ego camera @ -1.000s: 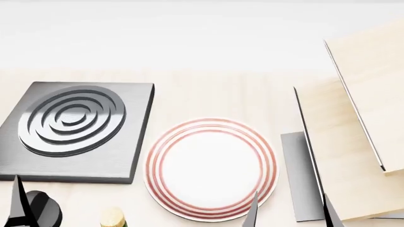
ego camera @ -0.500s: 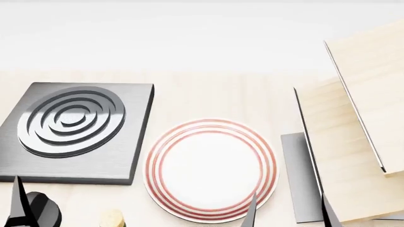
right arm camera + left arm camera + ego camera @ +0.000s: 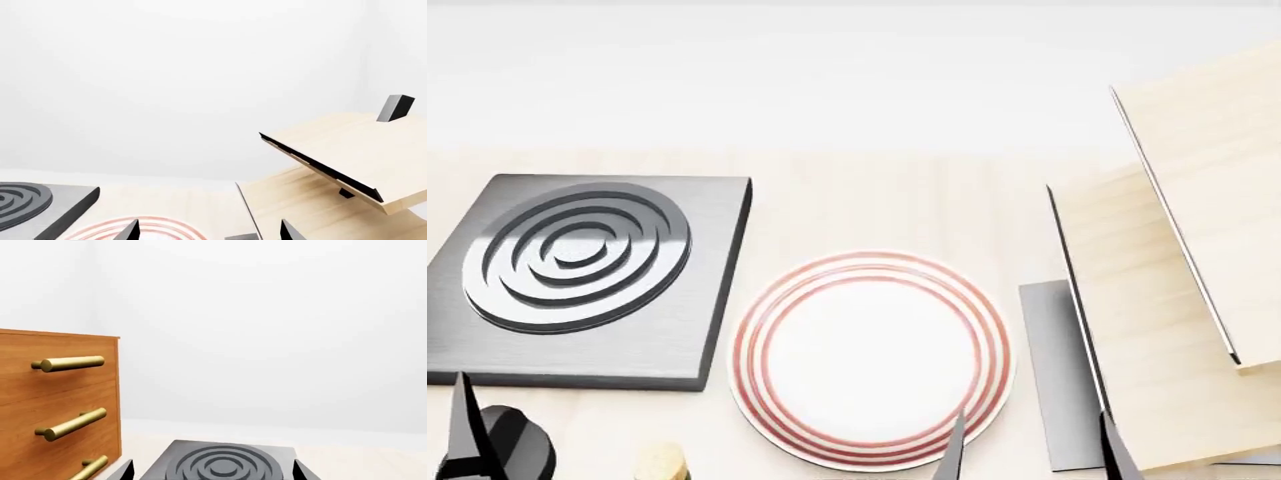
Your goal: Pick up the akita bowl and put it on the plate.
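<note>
Your right gripper (image 3: 1028,445) hung spread just beside the plate (image 3: 872,358), nearer than the left; the akita bowl was out of view.

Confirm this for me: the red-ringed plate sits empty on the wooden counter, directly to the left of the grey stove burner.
One detail is wrong. The plate is empty and on the wooden counter, but in the head view it lies to the right of the grey stove burner, not to its left. The right wrist view agrees: burner on one side, plate rim beside it.
</note>
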